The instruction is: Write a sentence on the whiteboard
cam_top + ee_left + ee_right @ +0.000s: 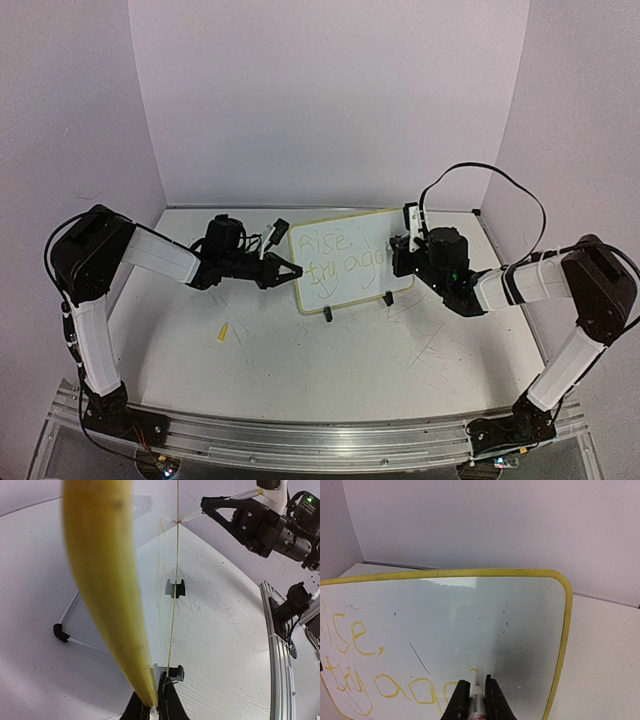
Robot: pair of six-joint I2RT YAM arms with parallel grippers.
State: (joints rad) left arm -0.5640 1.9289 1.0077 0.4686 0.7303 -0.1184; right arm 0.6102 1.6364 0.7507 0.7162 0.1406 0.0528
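The whiteboard [345, 265] is standing upright toward the back of the desk [300, 385]. The left hand [284, 270] is pinching its yellow left edge. The right hand [476, 684] is clamping a marker [476, 703], tip against the board beside the yellow writing [322, 244]. The white desk is looking pretty scratched up, and plain pale walls [330, 100] are boxing it in.

Scuffed white table [300, 365], 1 small yellow piece [222, 333], perhaps a cap, aluminium rail [330, 441]
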